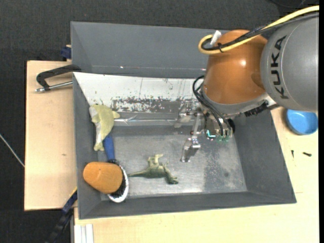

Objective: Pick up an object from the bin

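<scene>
My gripper (188, 153) hangs over the bin floor a little right of centre, below the arm's orange cover. A small green toy dinosaur (158, 170) lies on the floor just to its lower left, about a hand's width away and not touching it. Further left, in the front-left corner, an orange rounded lump (103, 177) rests on the head of a blue-handled brush (108, 147).
A pale yellow-green crumpled piece (104, 121) lies against the left wall, over the top of the brush handle. The arm and its orange cover hang over the back right part of the bin. Bare floor stretches to the gripper's right.
</scene>
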Available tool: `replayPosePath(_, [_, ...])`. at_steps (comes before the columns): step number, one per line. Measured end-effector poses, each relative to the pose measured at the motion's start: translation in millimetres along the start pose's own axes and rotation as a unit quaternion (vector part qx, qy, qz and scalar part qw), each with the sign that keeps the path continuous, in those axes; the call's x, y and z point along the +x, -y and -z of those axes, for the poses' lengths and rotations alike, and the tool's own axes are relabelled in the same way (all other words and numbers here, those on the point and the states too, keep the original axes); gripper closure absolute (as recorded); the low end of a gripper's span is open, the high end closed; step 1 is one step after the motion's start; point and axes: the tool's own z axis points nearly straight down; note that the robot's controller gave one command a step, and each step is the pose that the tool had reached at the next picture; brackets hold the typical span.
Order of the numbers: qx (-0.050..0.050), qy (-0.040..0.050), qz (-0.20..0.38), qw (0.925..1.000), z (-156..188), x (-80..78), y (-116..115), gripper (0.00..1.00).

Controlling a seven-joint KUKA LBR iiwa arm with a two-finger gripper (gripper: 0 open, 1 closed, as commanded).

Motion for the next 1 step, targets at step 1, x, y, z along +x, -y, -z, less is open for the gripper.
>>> replayPosePath(1, [-0.001, 0.0063, 0.019, 0.9998, -135.6, 28.1, -26.4, 0.00])
